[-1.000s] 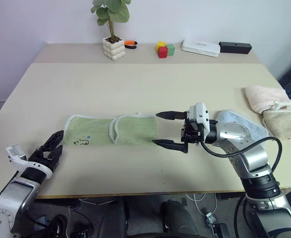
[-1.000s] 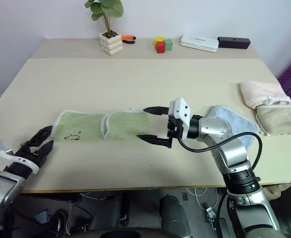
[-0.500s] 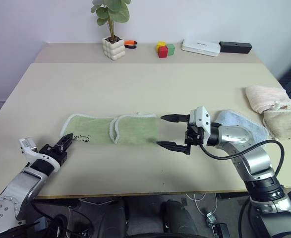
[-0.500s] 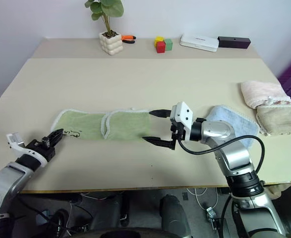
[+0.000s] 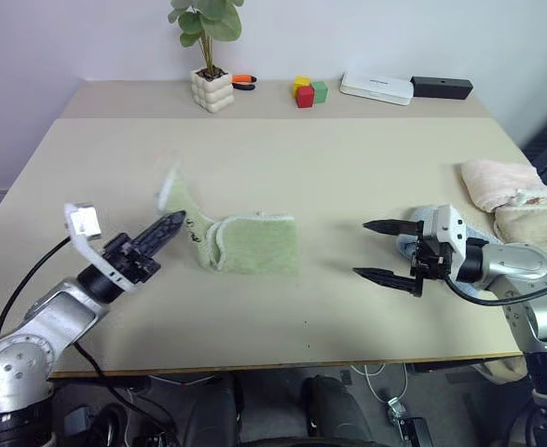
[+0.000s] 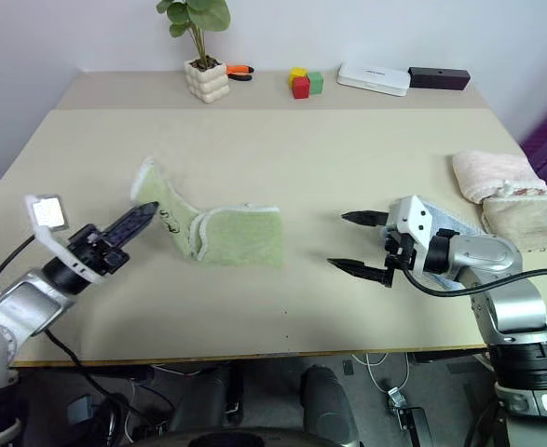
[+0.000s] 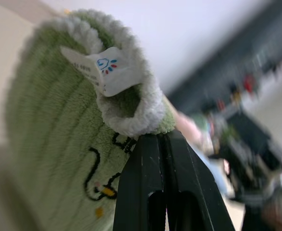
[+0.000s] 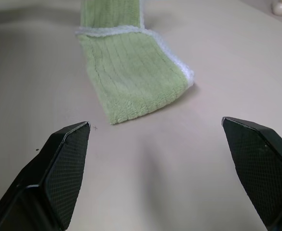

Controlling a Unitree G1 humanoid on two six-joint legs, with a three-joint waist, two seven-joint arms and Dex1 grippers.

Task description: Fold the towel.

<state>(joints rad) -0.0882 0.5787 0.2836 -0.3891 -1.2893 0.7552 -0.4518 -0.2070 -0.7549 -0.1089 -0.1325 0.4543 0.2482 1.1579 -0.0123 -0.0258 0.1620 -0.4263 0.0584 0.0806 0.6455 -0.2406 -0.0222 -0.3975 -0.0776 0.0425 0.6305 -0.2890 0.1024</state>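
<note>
Left wrist view: left gripper (image 7: 161,139) fingers clamped on the towel (image 5: 250,244) corner by its tag, lifting that end off the desk (image 5: 282,168). Soft, limp terry; grip edges. Right gripper (image 5: 377,250) fingers apart.

Green towel (image 6: 219,232) lies on the tabletop (image 6: 282,158), used here as the reference. Its far-left end is raised off the surface, pinched in the closed left pincer (image 6: 141,216); the rest lies flat, folded section with white edging to the right of the lifted end. Right pincer (image 6: 354,243) is well to the right of the towel, fingers spread wide, nothing between them, hovering well above the surface. Light blue towel (image 6: 459,224) sits behind that pincer's wrist. Further right of the green towel, at the tabletop edge: pink towel (image 6: 492,175) and beige towel (image 6: 529,223), touching. Beyond the green towel: potted plant (image 6: 204,58), coloured blocks (image 6: 304,83), white box (image 6: 375,80).
</note>
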